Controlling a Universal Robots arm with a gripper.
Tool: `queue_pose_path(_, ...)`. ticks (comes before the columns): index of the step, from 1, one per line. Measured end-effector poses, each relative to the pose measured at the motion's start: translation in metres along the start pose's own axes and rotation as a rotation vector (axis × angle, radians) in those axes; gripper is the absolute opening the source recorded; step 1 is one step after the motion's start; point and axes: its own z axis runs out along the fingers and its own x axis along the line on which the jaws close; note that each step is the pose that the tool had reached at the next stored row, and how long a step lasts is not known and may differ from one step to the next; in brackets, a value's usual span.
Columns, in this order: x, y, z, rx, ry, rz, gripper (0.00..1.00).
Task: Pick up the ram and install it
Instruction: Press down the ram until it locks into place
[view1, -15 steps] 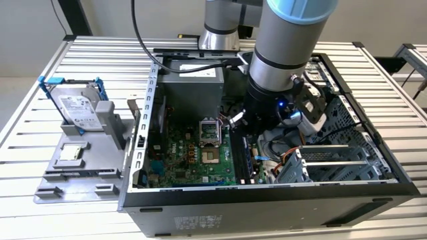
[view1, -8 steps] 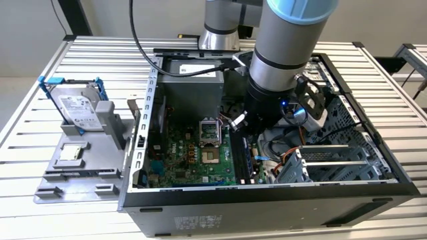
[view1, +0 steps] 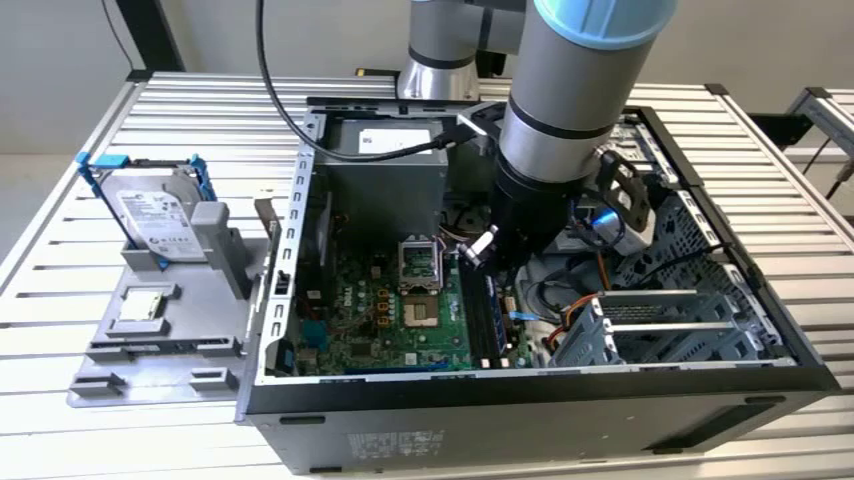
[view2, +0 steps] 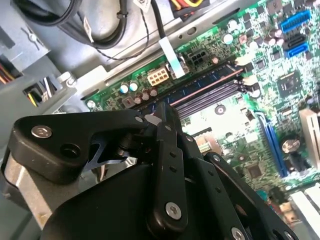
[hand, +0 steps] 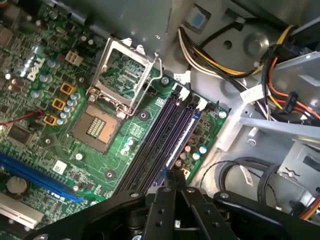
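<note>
The gripper (hand: 172, 181), fingers pressed together, presses its tips on the ram (hand: 179, 145) seated in the motherboard's (hand: 60, 150) outermost slot, at the frame's lower centre in the first wrist view.

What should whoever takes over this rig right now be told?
Claw: inside the case, looks shut on the middle of the ram.
Ram: off the tray, lined up along the slot nearest the motherboard's edge, beside the other slots. In the second wrist view it runs away from the claw along that slot.
Done: pickup and carry to the slots.
Left: full seating is not confirmed. I cannot tell whether the ram is pressed home or the end clips have closed.
</note>
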Motion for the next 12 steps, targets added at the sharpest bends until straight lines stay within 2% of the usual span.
queue_pose_path(12,0.0001,0.0000,0.0000,0.0016,-0.0088,-0.096,0.00)
